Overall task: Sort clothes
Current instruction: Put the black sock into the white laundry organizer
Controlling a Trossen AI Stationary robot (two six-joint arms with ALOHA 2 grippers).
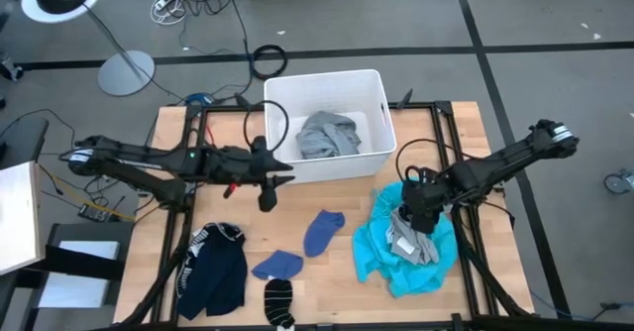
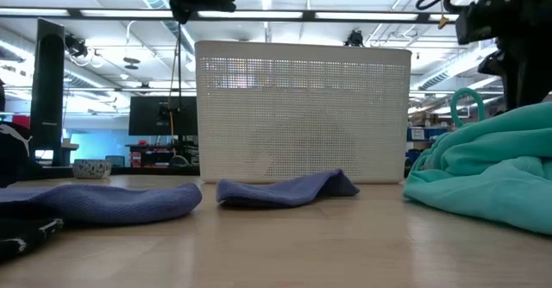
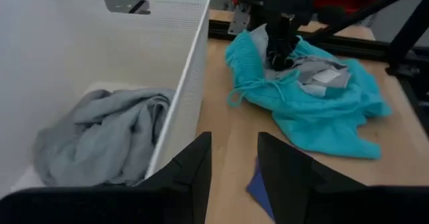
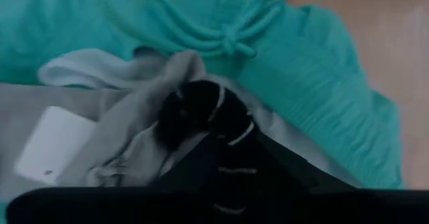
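Note:
A grey shirt lies crumpled in the white bin. A turquoise garment with a grey inner side lies on the table's right. My right gripper is part open over it, around a black white-striped sock. My left gripper is open and empty beside the bin's near left corner, above the table. A navy white-striped garment, two small blue pieces and a striped sock lie flat on the table near its front edge. My right gripper has the black white-striped sock between its two fingertips, near the garment's middle. The fingers come from above, pointing down. The garment lies on the table, its turquoise cloth spread below the sock.
The bin's front wall stands right beside my left gripper. A white tag lies on the grey fabric. Black frame rails run along the table's sides. Bare wood shows between the blue pieces and the turquoise garment.

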